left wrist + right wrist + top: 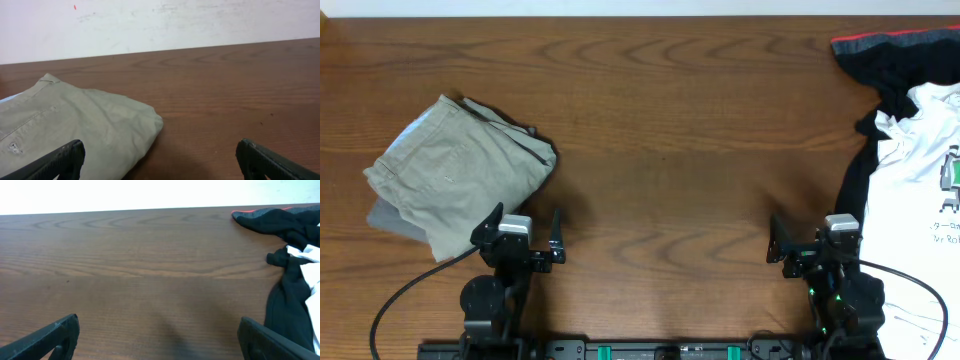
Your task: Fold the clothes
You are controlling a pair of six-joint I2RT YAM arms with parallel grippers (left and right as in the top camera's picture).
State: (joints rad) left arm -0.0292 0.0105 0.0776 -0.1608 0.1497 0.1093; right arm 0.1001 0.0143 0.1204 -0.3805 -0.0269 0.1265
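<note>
The clothes, a white T-shirt (908,165) with a small green-and-grey print, lie crumpled at the table's right edge, partly out of frame. In the right wrist view only a strip of the white T-shirt (313,255) shows at the far right. My right gripper (813,237) stands open over bare wood, just left of the shirt, and its jaws (159,326) hold nothing. My left gripper (527,220) is open at the near left. Its left finger hangs over the edge of a khaki garment, and its jaws (160,150) are empty.
A folded khaki-beige garment (450,175) lies at the left, its corner (90,125) reaching under my left gripper. A black garment with a red stripe (890,55) lies at the back right, running down beside and under the shirt (285,305). Brown wooden table (660,130) spans between them.
</note>
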